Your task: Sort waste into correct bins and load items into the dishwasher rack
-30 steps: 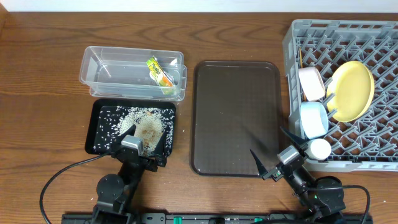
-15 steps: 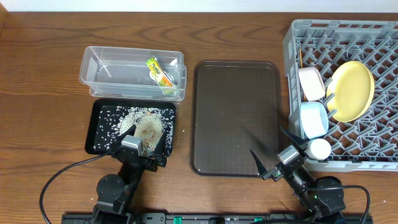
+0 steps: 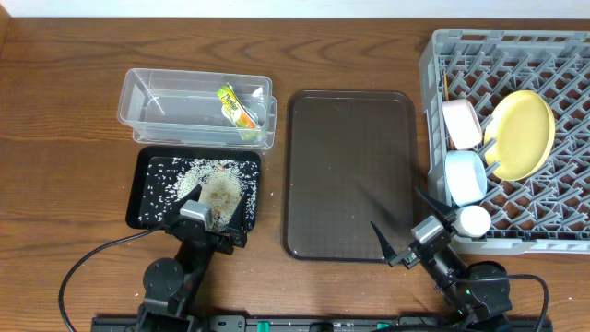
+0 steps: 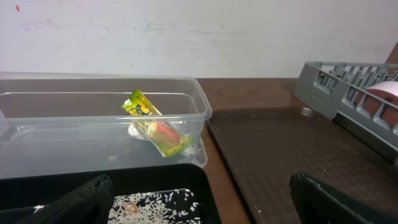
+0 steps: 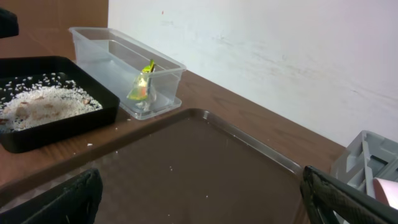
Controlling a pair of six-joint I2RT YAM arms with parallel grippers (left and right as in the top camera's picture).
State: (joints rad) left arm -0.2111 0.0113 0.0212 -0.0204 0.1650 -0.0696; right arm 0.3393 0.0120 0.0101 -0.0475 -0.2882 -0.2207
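Note:
The green-and-orange snack wrapper lies in the clear tub; it also shows in the left wrist view and right wrist view. White rice grains fill the black tray. The grey dishwasher rack holds the yellow plate, white bowl, light blue bowl, small white cup and chopsticks. My left gripper is open and empty over the black tray's near edge. My right gripper is open and empty at the brown tray's near right corner.
A large brown serving tray lies between the bins and the rack, bare but for a few specks. Cables run along the table's near edge.

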